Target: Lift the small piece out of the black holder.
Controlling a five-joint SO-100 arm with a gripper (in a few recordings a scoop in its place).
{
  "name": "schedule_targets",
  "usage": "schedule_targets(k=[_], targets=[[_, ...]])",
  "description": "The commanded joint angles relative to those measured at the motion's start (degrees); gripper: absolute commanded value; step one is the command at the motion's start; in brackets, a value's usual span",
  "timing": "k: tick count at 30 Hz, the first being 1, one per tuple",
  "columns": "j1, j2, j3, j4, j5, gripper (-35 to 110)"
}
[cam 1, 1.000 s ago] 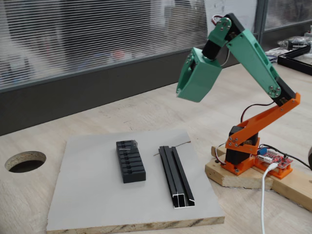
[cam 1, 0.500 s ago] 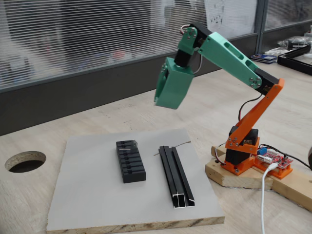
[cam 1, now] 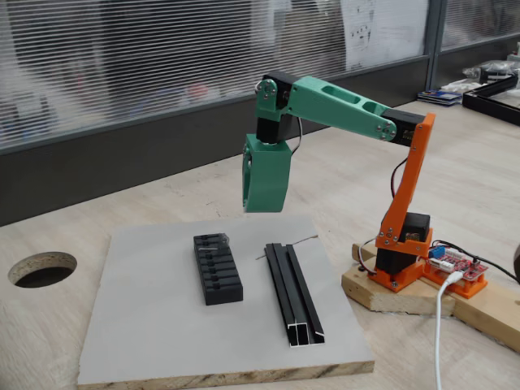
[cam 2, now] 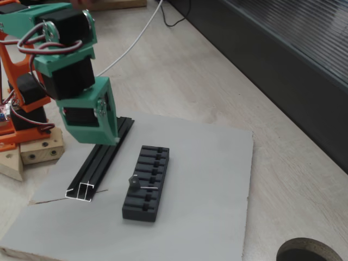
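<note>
Hanging above the grey board (cam 1: 162, 325), the green gripper (cam 1: 266, 203) points down, clear of the black holder (cam 1: 217, 268) and touching nothing; its jaws are closed. The holder lies flat on the board beside a longer black rail (cam 1: 292, 292). A small grey piece (cam 2: 145, 187) sits in a middle slot. No writing is legible.

Black holder (cam 1: 218, 269), green end effector (cam 1: 266, 203), grey board (cam 1: 146, 325), orange base (cam 1: 402, 260)
</note>
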Motion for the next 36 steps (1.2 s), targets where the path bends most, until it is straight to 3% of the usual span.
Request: schedule_targets(k=[1,10,27,36], targets=[[-0.18,0.44,-0.88,-0.62,0.97,1],[-3.60,-1.41,0.00,-14.85,1.05,1],[-4.92,-4.31,0.00,-14.85,1.14,2],[-4.22,-4.57,0.00,-14.85,1.14,25]])
